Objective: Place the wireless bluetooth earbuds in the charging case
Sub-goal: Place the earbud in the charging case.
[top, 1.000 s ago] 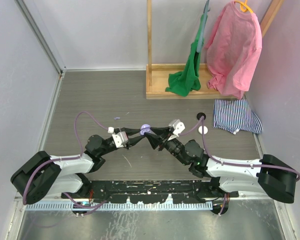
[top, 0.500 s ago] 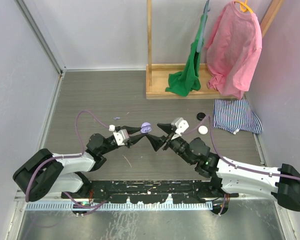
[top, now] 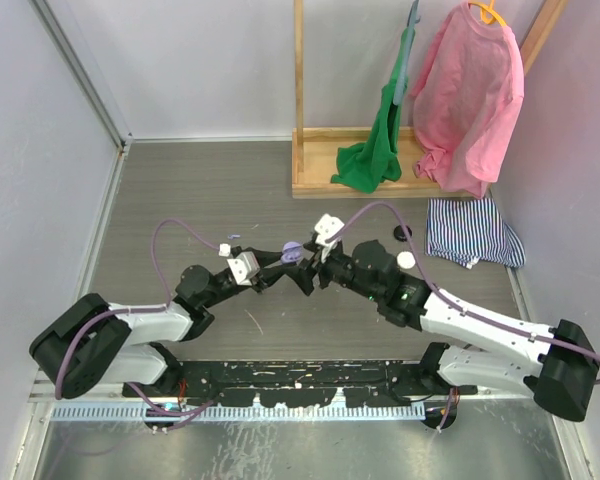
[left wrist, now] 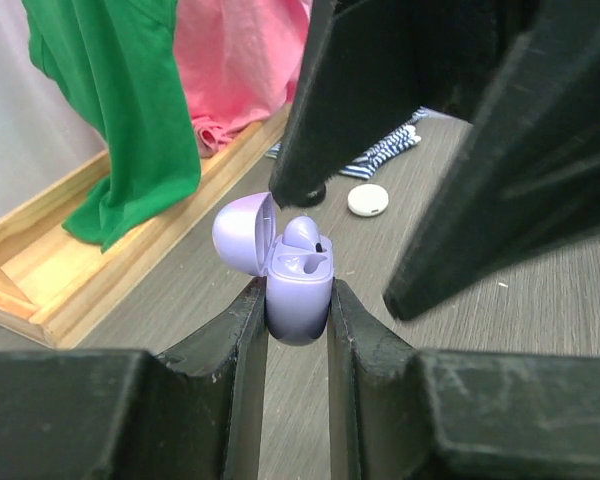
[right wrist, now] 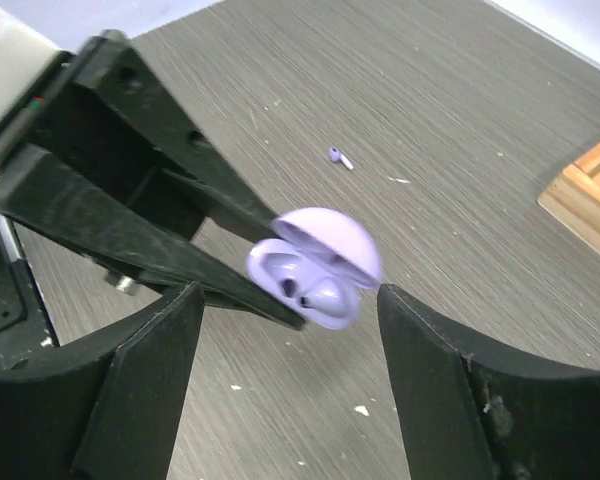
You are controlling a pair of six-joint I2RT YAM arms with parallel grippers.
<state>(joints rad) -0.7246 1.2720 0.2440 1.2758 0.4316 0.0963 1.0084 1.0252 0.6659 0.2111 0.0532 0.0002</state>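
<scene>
- Between the fingers of the left hand [left wrist: 298,298], raised above the counter [right wrist: 460,110], sits the lilac charging case [right wrist: 315,268]. This hand is closed on its lower body and holds it upright, with the mouth facing up.
- Its rounded lid [left wrist: 242,232] is swung back on the hinge. The plastic is smooth and glossy.
- Two lilac earbuds can be counted. One earbud [left wrist: 302,233] is seated in a pocket of the case, and the pocket beside it is empty.
- The second earbud [right wrist: 338,157] lies loose on the counter, well apart from the case. Its long axis runs diagonally in the right wrist view.
- The right hand [right wrist: 288,292] is spread wide, with one black finger on each side of the case, and neither finger touches it.
- The counter is grey with a fine wood-like grain.
- Two more round pucks lie further off, a white puck [top: 407,260] and a black puck [top: 401,232], near a striped cloth [top: 475,232].
</scene>
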